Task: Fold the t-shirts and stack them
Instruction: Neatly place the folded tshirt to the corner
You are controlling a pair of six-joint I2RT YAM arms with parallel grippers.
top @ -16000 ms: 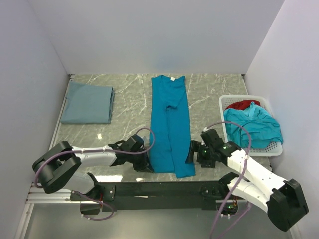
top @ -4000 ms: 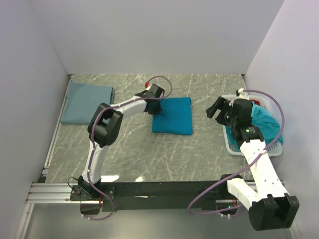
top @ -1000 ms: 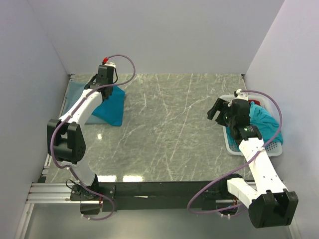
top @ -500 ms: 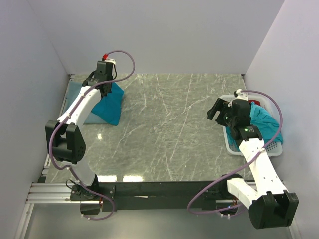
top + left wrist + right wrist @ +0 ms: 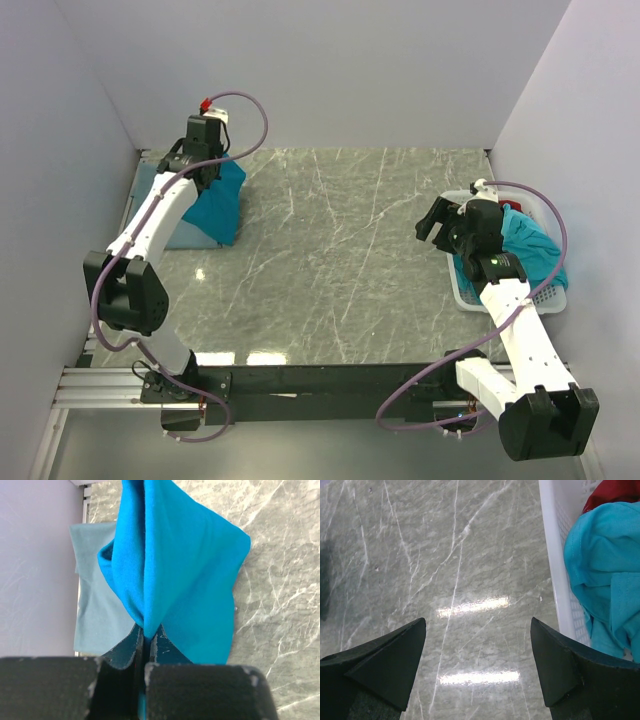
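One grey marbled table [image 5: 340, 250], white-walled: left claw [image 5: 148, 637] clenched on teal t-shirt [image 5: 190, 570], right claw [image 5: 477, 625] spread.

Hanging t-shirt [image 5: 190, 570] over folded t-shirt [image 5: 92, 605], far left — basket [image 5: 552, 555] holding t-shirts [image 5: 600, 555], right

Four t-shirts, one white basket [image 5: 462, 288] [image 5: 553, 555], one marble tabletop [image 5: 350, 250] [image 5: 470, 555] and two arms are showing.
The shirts are counting out as two teal-blue, the hanging teal shirt [image 5: 220, 205] [image 5: 185, 570] and the teal heap [image 5: 535, 245] [image 5: 600, 570], though how many garments that heap is holding cannot be told, plus one grey-blue shirt [image 5: 185, 235] [image 5: 95, 615] and one red shirt [image 5: 612, 495]; the left arm [image 5: 150, 225] and right arm [image 5: 515, 320] are making the two.
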